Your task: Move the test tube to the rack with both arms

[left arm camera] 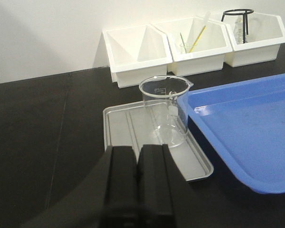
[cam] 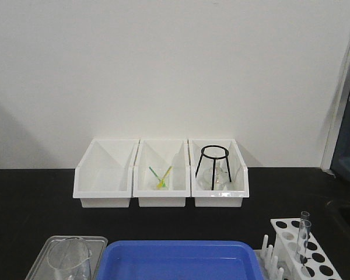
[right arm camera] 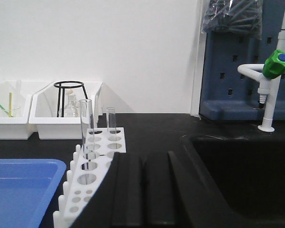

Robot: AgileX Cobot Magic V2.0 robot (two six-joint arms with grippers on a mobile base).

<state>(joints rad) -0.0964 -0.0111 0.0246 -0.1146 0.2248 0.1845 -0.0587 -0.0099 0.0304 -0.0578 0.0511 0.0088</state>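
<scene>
White rack (right arm camera: 92,173) is being seen at the right of the black surface (cam: 35,192), with two test tubes (right arm camera: 86,126) standing upright in its holes. Both end effectors (left arm camera: 137,164) (right arm camera: 142,166) are being held pressed together, gripping nothing.

Your black bench (cam: 35,210) carries three white bins (cam: 161,174) along the wall, a grey tray (left arm camera: 133,128), a blue tray (cam: 178,261) and the rack (cam: 306,248) nearest you.

Even, bright indoor light, soft shadow on the wall (cam: 23,134) at left, mild glare on the blue tray (left arm camera: 247,128), near grippers blurred, slightly soft, grainy frames.
</scene>
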